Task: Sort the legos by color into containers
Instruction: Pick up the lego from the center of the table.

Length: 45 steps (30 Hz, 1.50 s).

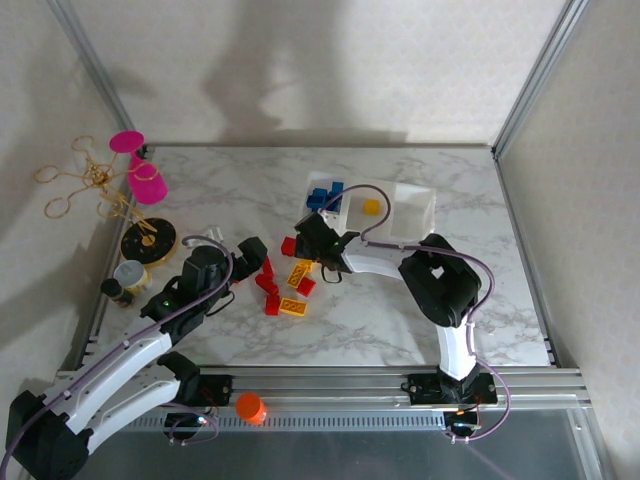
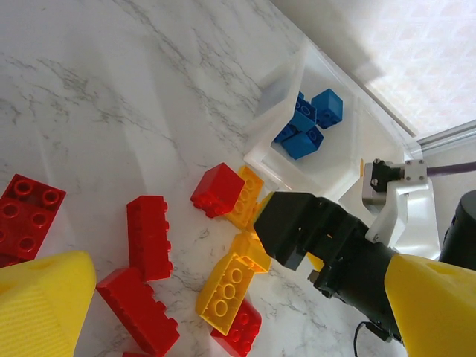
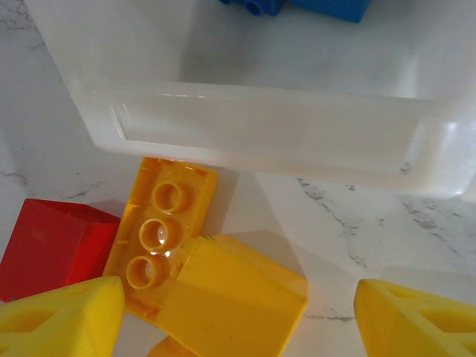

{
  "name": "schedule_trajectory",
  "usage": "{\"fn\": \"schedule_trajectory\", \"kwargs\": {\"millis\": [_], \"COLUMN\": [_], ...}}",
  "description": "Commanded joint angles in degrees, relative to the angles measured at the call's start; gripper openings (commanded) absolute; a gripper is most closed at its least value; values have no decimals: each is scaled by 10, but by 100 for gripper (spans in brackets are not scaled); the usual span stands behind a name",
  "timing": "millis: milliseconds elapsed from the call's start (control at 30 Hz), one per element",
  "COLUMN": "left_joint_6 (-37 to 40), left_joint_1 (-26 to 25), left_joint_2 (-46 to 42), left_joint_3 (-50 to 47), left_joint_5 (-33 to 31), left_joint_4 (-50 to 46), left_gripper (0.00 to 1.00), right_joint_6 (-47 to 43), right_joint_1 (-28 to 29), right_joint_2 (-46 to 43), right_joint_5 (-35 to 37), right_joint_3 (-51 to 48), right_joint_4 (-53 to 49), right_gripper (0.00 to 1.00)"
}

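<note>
Nearest, the left gripper [image 2: 238,309] hangs wide open and empty above scattered red legos [image 2: 149,234]. Beyond, the right gripper [image 3: 238,323] stands released, its yellow fingers [image 3: 59,320] straddling glossy, studded yellow bricks [image 3: 230,297] on the marbled counter [image 3: 357,216], just beside the translucent tray [image 3: 260,134]. Judged step: picking yellow; next, clench, lift, carry to the middle compartment holding one yellow piece [image 1: 372,207]. Blue blocks [image 1: 322,195] fill the end compartment.

One tray [image 1: 425,205], three compartments. In the tray, blue bricks [image 1: 323,194]: four or so, bunched, hard to split. One yellow brick [image 1: 371,207] in the tray's middle compartment. Just beside the tray, five red bricks [image 1: 267,285] and at least three loose yellows [image 1: 293,308]. Well left of the tray, one pink cup [image 1: 147,183]. One orange cap [image 1: 251,407].
</note>
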Motion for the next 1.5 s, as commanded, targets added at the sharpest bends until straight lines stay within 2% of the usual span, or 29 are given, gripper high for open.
{"fn": "schedule_trajectory", "kwargs": {"millis": [0,333,567,900,1300,1467], "left_joint_6": [-5,1,-4,0,12,14], "left_joint_1": [-3,-3,-3,-3,-6,-9], "left_joint_2": [-7,3,3,-11,22,48], "left_joint_3": [-7,-8,-13,-4,26,34], "left_joint_5": [-14,-6,1,-7,33,46], "left_joint_4": [-9,0,9,-14,9,34], "left_gripper": [100,100,100,100,100,100], "right_joint_6": [13,13,9,-10,-33,-70], "right_joint_1": [5,5,4,5,8,-44], "right_joint_2": [19,-17,-21,-28,-173,-209], "right_joint_5": [20,50,50,61,56,37], "right_joint_3": [18,-37,-44,-27,-84,-73], "right_joint_4": [6,2,3,-9,-29,-44], "right_gripper": [79,66,66,43,39,39]}}
